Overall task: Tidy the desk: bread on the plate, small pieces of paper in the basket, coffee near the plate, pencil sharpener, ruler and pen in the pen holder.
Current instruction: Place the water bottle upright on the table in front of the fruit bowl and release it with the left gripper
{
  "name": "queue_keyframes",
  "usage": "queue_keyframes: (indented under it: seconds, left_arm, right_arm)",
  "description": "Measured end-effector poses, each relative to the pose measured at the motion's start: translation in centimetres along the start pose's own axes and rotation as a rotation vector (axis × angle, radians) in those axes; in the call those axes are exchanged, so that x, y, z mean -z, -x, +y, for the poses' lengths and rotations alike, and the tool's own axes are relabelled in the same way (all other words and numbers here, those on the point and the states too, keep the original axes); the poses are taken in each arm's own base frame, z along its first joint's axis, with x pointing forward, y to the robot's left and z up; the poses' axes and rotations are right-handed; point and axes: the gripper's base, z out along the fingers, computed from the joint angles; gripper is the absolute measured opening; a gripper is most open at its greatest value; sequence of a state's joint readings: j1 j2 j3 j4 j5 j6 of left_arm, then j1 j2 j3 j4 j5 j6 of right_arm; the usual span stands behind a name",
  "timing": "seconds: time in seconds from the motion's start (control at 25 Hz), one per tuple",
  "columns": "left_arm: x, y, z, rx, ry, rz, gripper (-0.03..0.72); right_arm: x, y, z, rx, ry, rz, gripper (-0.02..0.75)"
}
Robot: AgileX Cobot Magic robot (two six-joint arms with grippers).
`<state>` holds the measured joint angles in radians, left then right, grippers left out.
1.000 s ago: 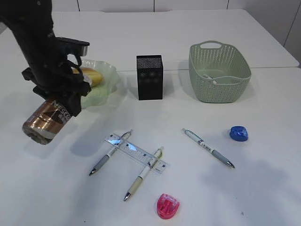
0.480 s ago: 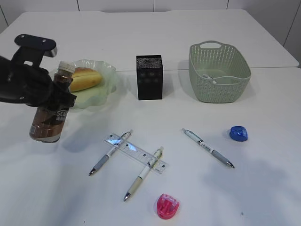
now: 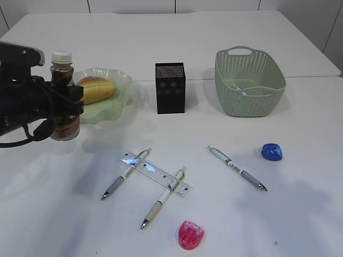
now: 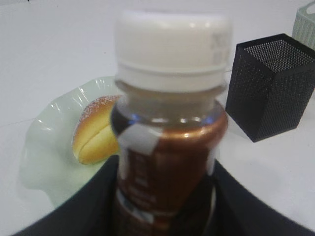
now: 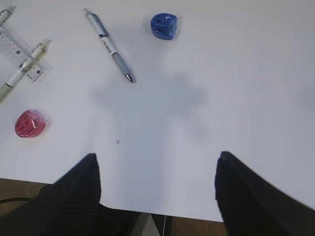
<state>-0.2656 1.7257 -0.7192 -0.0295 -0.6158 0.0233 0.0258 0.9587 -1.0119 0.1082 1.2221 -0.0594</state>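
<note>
Coffee [image 3: 65, 96] upright in your left gripper [image 3: 63, 104], clamped, at the plate's [image 3: 115, 101] nine o'clock. Your right gripper [image 5: 157, 184] hangs with fingers apart.

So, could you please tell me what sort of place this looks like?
Probably a staged desk: a white table with pens, a clear ruler, a black mesh pen holder and a green basket.

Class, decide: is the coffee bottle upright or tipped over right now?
Upright: the coffee bottle stands vertical, white cap on top, held by the left gripper.
</note>
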Motion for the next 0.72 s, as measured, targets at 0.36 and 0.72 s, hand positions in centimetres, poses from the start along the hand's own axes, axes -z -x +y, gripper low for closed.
queue_keyframes:
  seconds: [0.36,0.72]
  left_arm:
    - [-0.9,-0.1,0.6,0.064,0.063,-0.170,0.322]
    - [-1.9,-1.5,0.8,0.101,0.078,-0.264,0.322]
  right_arm:
    - [0.0,0.2,-0.1,0.006,-0.011,-0.019,0.564]
    - [0.0,0.4,-0.1,0.050,-0.014,-0.046,0.564]
